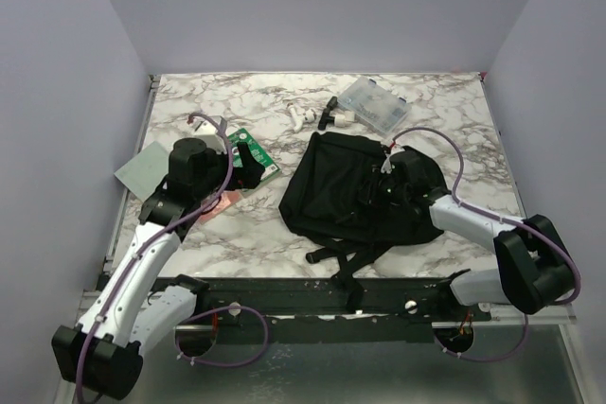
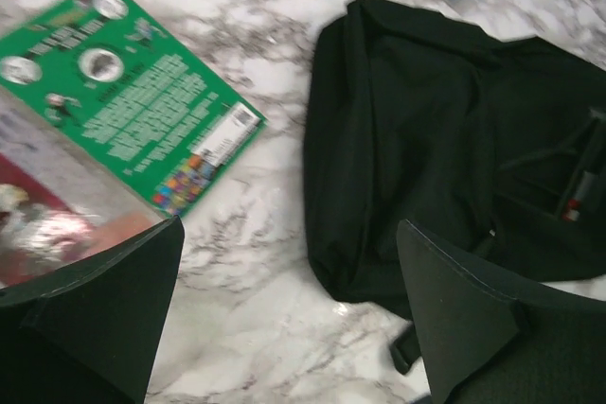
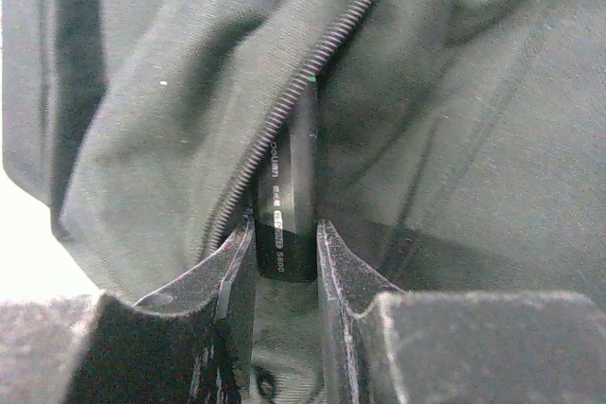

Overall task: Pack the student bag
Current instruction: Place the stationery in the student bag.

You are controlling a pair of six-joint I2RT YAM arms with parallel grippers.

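The black student bag [image 1: 341, 191] lies at the middle of the marble table [image 1: 237, 234]. The right end effector [image 3: 284, 234] is narrowly closed on a slim black stick [image 3: 287, 186] at the bag's zip [image 3: 312, 73]; the stick's white print is too blurred to read. The left end effector [image 2: 289, 229] hangs wide open, holding nothing, beside a green printed case [image 2: 133, 111] with a barcode label; its text is illegible.

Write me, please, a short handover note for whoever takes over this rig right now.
Left gripper: open, empty, by the green card, beside the student bag.
Right gripper: shut on a slim black item at the bag's zip opening.
Done: nothing visibly packed yet.
Left: push the item in; green card, clear box and white pieces lie outside.
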